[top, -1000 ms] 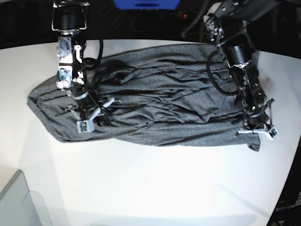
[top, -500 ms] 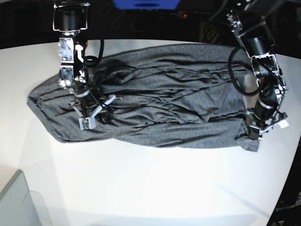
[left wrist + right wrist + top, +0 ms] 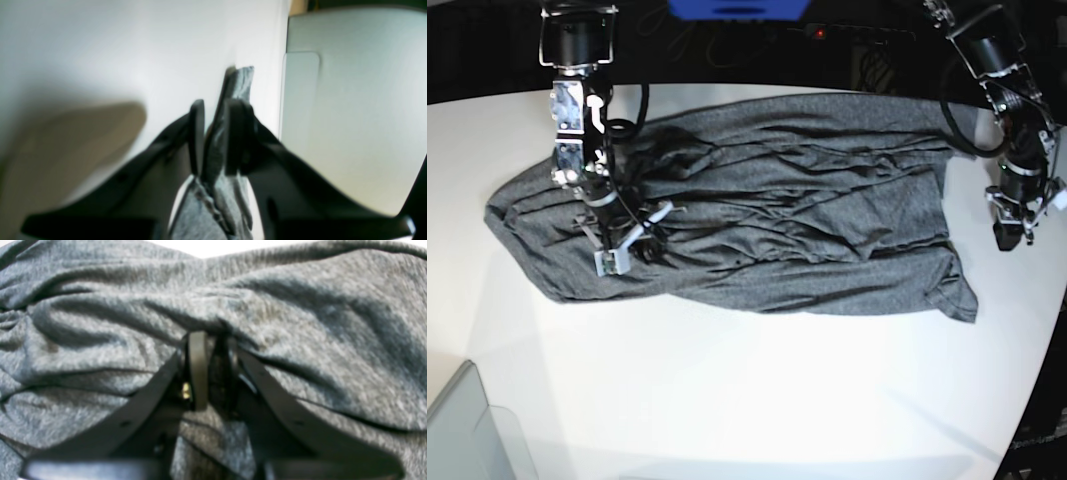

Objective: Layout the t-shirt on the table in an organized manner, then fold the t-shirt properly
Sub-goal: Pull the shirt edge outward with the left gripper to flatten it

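The dark grey t-shirt [image 3: 777,220] lies crumpled lengthwise across the white table [image 3: 747,400]. My right gripper [image 3: 627,240] stands on the t-shirt's left part. In the right wrist view, the right gripper [image 3: 211,340] is shut on a bunched fold of the t-shirt [image 3: 300,323]. In the base view, my left gripper [image 3: 1012,235] hovers over bare table, just off the shirt's right edge. The blurred left wrist view shows the left gripper [image 3: 215,106] with its jaws a little apart. A loose strip of the grey t-shirt [image 3: 240,80] lies beyond them.
A translucent grey bin corner [image 3: 457,430] sits at the table's near left. The table's curved edge runs close behind the left arm on the right. Dark equipment and cables lie beyond the far edge. A pale grey panel [image 3: 350,116] fills the right of the left wrist view.
The left gripper has left the shirt's near right corner and moved up and to the right, off the shirt. The corner stays flat on the table. The right gripper has hardly moved.
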`<state>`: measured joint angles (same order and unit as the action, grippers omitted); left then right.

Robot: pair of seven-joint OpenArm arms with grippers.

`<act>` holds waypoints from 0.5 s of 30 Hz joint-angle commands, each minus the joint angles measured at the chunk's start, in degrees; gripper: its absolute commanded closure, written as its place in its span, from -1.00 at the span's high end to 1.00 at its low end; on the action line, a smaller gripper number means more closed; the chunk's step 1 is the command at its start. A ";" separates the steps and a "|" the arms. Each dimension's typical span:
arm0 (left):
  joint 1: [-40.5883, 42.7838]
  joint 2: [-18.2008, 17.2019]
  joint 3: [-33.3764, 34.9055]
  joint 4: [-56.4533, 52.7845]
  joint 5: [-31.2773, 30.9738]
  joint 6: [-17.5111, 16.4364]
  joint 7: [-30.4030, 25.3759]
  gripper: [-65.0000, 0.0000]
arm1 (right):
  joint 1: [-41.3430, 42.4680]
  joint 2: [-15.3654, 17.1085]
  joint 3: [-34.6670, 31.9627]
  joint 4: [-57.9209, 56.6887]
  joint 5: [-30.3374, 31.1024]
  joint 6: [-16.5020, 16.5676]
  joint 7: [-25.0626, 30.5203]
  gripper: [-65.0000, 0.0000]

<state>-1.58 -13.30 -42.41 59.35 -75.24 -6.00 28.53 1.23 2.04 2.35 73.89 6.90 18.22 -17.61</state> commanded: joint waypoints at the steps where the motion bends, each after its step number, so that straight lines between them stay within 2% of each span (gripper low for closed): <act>1: 0.31 -1.43 -0.09 0.65 -1.11 0.07 0.43 -0.67 | 0.92 0.11 0.16 1.06 0.44 0.55 0.42 -0.78; 4: 2.51 -3.36 0.08 0.74 -1.46 0.07 0.87 -0.67 | 0.74 0.11 0.16 2.46 0.44 0.55 0.42 -0.77; 11: 3.39 -4.24 -0.18 4.25 -1.20 0.07 7.73 -0.67 | 1.97 0.11 0.16 6.95 0.44 0.55 0.33 -0.77; 15: 4.27 -3.89 0.08 8.12 -1.20 0.07 8.61 -0.67 | 6.46 2.66 0.33 4.84 0.44 0.55 -5.65 -0.77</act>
<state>3.18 -16.10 -42.19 66.30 -74.83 -5.63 37.08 6.48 4.21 2.39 77.80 6.87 18.55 -25.12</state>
